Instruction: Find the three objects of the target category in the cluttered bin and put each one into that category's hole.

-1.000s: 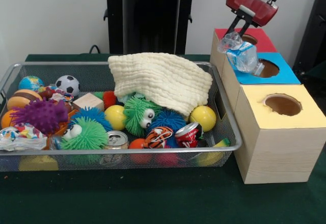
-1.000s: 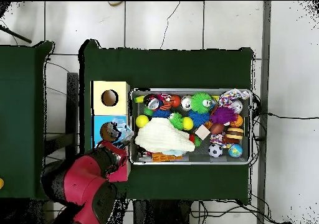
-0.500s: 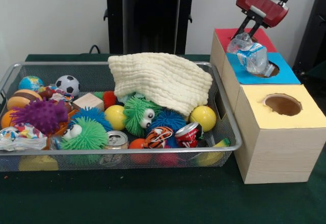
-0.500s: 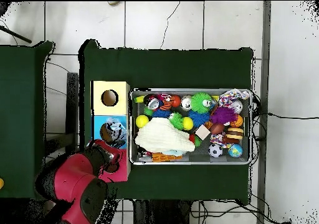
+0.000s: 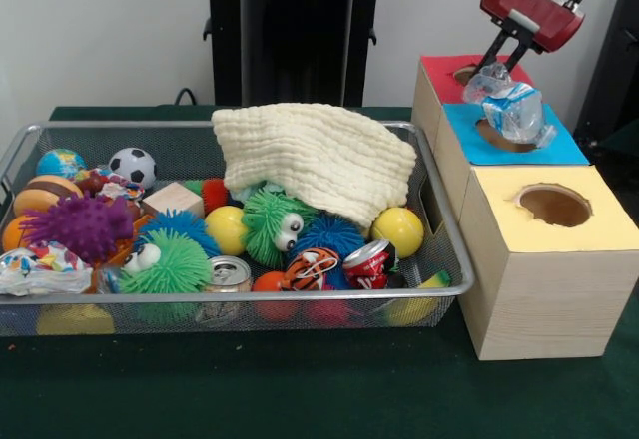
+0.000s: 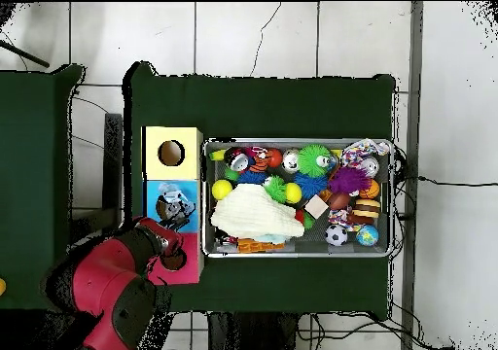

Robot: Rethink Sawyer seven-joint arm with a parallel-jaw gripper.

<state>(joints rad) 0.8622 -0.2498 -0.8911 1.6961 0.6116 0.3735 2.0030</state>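
My gripper (image 5: 505, 54) is shut on the bottom end of a crushed clear plastic bottle (image 5: 515, 110) with a blue label. The bottle hangs tilted right over the round hole (image 5: 499, 137) in the blue-topped box (image 5: 562, 146). In the overhead view the bottle (image 6: 173, 206) covers that hole, with the gripper (image 6: 169, 228) just below it. The wire bin (image 5: 250, 296) holds two crushed cans, one silver (image 5: 230, 273) and one red (image 5: 370, 259), near its front edge.
A red-topped box (image 5: 519, 67) stands behind the blue one and a yellow-topped box (image 5: 589, 231) in front, each with a hole. A cream cloth (image 5: 315, 155) covers part of the bin. Spiky balls, yellow balls and other toys fill the rest.
The gripper has carried the bottle rightward in the front view, from beside the blue box's edge to directly over its hole. The bin's contents have not moved.
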